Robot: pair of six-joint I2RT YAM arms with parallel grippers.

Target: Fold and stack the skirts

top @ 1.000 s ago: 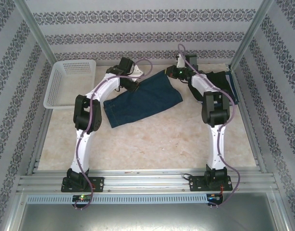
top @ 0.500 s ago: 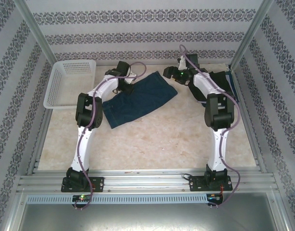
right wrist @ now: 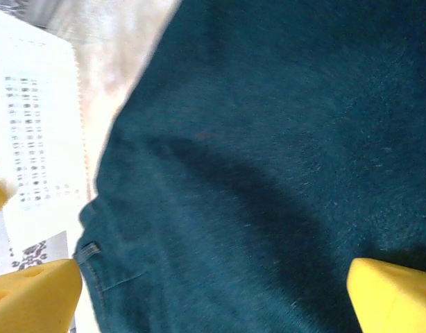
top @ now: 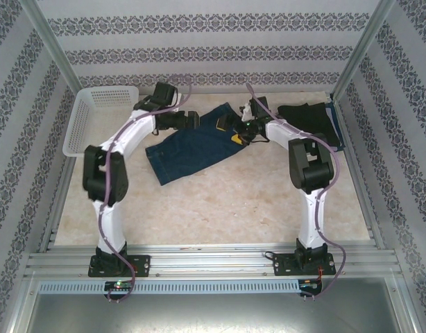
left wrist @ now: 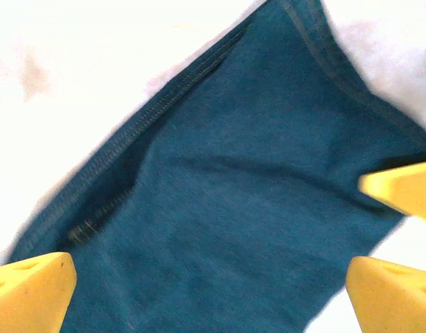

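Left tool (top: 193, 122) and right tool (top: 234, 133), both released, hover over the denim skirt (top: 192, 149) near the surface's (top: 220, 205) far edge, apparently so it lies flat.

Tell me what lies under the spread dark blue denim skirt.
The pale beige tabletop shows around the dark blue denim skirt; anything directly beneath the cloth is covered.

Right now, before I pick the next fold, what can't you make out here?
Top view: dark pile, far right, too small to count skirts; right arm covers its near corner.
Top view: denim skirt's far edge, under left gripper and right gripper.
Wrist views: skirt outline cut by frame edges; right view blurred.
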